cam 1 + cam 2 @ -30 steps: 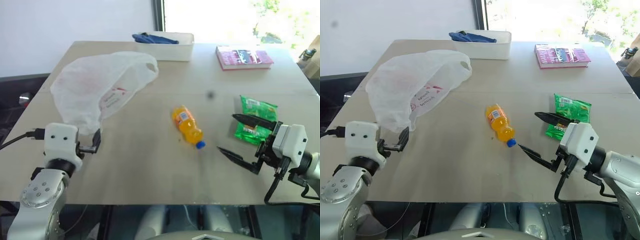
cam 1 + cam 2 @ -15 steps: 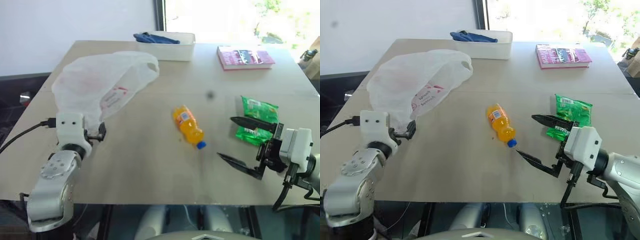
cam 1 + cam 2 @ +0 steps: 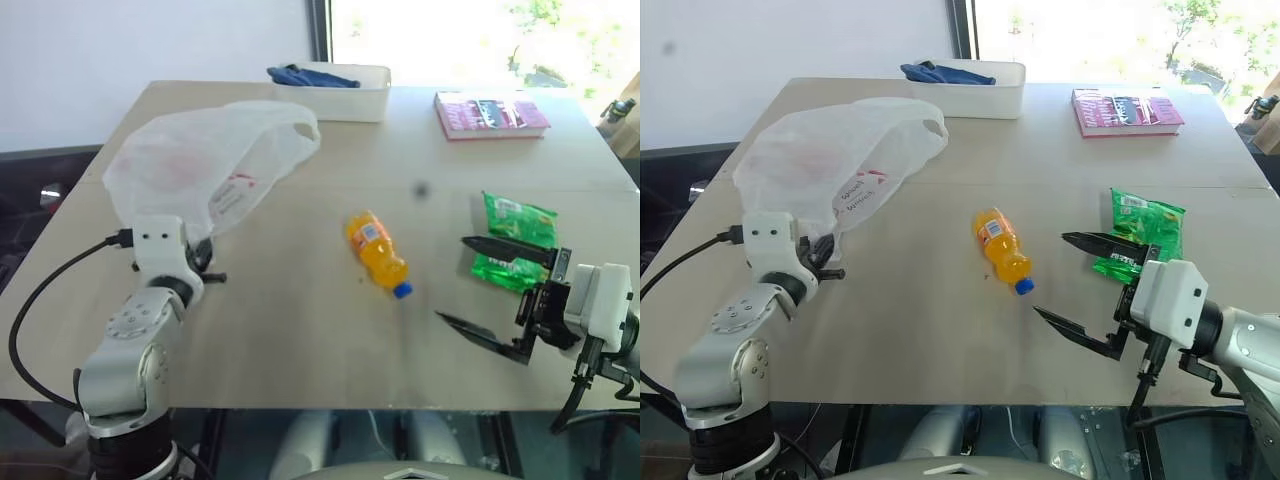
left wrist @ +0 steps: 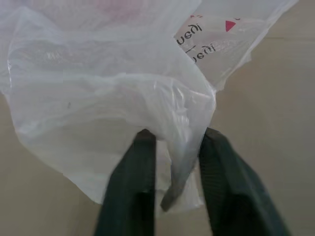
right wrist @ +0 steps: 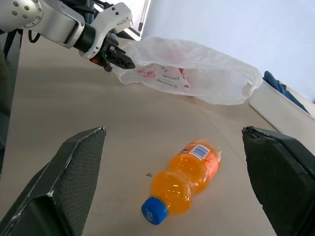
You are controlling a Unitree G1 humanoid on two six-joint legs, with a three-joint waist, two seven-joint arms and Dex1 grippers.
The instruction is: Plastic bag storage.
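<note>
From the head, the left end effector (image 3: 205, 272) has just closed on the near edge of the plastic bag (image 3: 205, 165), which lies by the worktop's (image 3: 300, 330) left edge. Its wrist view shows film pinched between the fingers (image 4: 140, 172), so lifting looks possible. The right wrist view shows wide-spread fingers (image 5: 74, 162) empty, facing the bottle (image 5: 184, 177).

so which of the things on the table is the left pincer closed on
The bag: the left pincer pinches its near edge, while bottle, packet and book lie untouched.
</note>
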